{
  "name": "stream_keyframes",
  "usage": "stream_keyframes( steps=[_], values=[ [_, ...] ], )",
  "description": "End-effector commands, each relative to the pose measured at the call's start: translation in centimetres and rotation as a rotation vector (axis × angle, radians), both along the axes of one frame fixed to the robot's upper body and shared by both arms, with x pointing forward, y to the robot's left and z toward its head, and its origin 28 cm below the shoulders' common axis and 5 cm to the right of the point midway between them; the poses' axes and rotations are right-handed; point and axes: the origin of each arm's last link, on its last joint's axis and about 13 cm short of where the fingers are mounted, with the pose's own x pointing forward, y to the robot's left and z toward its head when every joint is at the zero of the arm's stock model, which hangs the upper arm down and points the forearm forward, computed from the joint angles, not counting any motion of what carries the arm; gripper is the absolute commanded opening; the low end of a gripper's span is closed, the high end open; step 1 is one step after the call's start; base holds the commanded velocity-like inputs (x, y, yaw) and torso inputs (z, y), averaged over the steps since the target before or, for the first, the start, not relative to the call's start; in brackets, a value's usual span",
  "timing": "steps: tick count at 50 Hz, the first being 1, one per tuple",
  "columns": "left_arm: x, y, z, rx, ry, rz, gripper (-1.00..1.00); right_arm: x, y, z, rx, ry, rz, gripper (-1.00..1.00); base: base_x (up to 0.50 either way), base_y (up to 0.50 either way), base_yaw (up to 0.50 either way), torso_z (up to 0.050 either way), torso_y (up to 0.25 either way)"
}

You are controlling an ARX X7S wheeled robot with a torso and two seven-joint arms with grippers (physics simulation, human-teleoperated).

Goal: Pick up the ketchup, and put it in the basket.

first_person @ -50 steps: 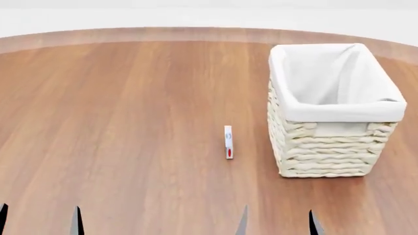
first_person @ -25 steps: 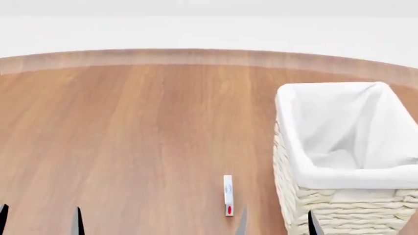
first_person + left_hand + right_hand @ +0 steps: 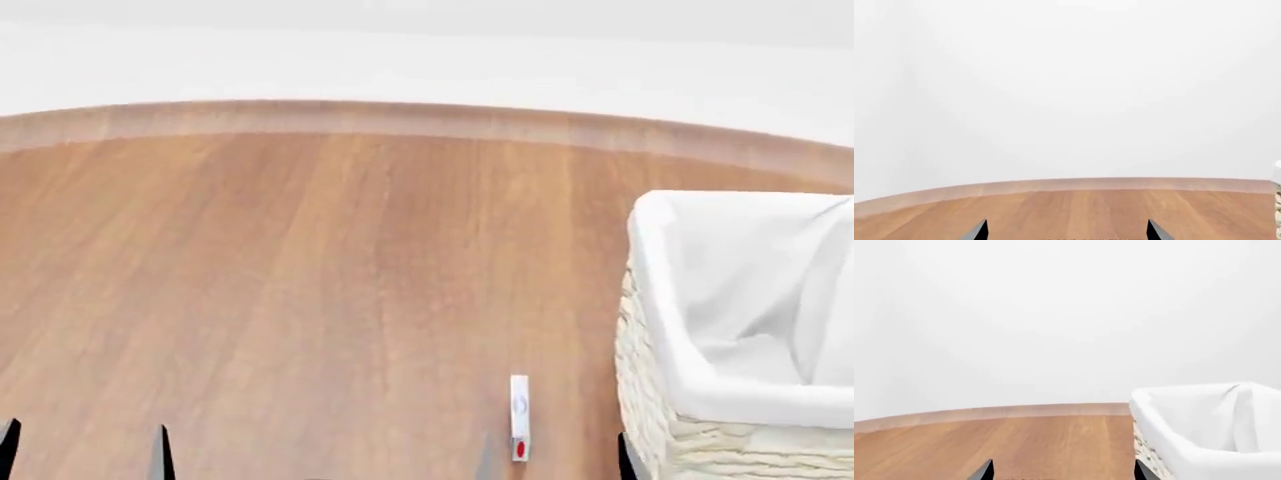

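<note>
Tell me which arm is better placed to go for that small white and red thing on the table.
Likely the right: the white and red item lies just ahead of the right gripper, beside the basket. The left gripper sits far across the table.

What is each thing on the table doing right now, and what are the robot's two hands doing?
Small white object with a red end: lying flat on the brown wooden table, left of the basket, untouched; too small to identify.
Cream woven wicker basket with white cloth liner: upright, nothing seen inside, partly out of view.
Left hand: open, holding nothing.
Right hand: open, holding nothing, the small object just ahead of its tips.
</note>
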Motion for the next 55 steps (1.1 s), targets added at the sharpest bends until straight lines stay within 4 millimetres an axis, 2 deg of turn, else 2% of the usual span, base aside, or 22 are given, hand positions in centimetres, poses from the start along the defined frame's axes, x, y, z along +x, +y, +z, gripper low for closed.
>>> stream_keyframes(
  steps=[1, 8, 22, 26, 35, 43, 45, 48, 50, 52, 55],
  values=[
    [0.3, 0.2, 0.0, -0.003, 0.001, 0.009, 1.00, 0.0, -0.1, 0.1, 0.004, -0.025, -0.007, 1.00, 0.00, 0.00, 0.50, 0.000, 0.000],
    [0.3, 0.2, 0.0, -0.002, 0.002, 0.007, 1.00, 0.0, -0.1, 0.1, 0.020, -0.038, -0.009, 1.00, 0.00, 0.00, 0.45, 0.000, 0.000],
    [0.0, 0.4, -0.1, -0.008, 0.042, -0.019, 1.00, 0.0, -0.1, -0.1, 0.013, -0.030, -0.013, 1.00, 0.00, 0.00, 0.00, 0.000, 0.000],
    [-2.1, 0.8, -0.4, 0.046, 0.069, -0.044, 1.00, 0.1, -0.1, -0.1, 0.012, -0.025, -0.014, 1.00, 0.00, 0.00, 0.00, 0.000, 0.000],
    [-5.9, 2.3, -0.8, 0.000, 0.184, -0.017, 1.00, 0.0, 0.1, -0.4, 0.008, -0.016, -0.012, 1.00, 0.00, 0.00, 0.00, 0.000, 0.000],
    [-9.2, 3.2, -2.6, 0.041, 0.288, 0.004, 1.00, 0.1, 0.1, -0.5, 0.010, -0.010, -0.010, 1.00, 0.00, 0.00, 0.00, 0.000, 0.000],
    [-10.7, 3.6, -3.3, 0.047, 0.353, 0.005, 1.00, 0.1, 0.1, -0.5, 0.010, -0.009, -0.010, 1.00, 0.00, 0.00, 0.00, 0.000, 0.000],
    [-12.0, 4.9, -4.0, 0.047, 0.442, 0.027, 1.00, 0.1, 0.2, -0.7, 0.012, -0.004, -0.010, 1.00, 0.00, 0.00, 0.00, 0.000, 0.000],
    [-12.3, 5.5, -4.3, 0.069, 0.445, 0.074, 1.00, 0.2, 0.3, -0.8, 0.010, -0.001, -0.007, 1.00, 0.00, 0.00, 0.00, 0.000, 0.000],
    [-12.6, 5.9, -3.8, -0.008, 0.472, 0.104, 1.00, 0.2, 0.4, -0.9, 0.013, 0.004, -0.004, 1.00, 0.00, 0.00, 0.00, 0.000, 0.000],
    [-13.7, 6.0, -4.0, 0.042, 0.498, 0.069, 1.00, 0.2, 0.4, -1.0, 0.014, 0.007, 0.000, 1.00, 0.00, 0.00, 0.00, 0.000, 0.000]
  ],
)
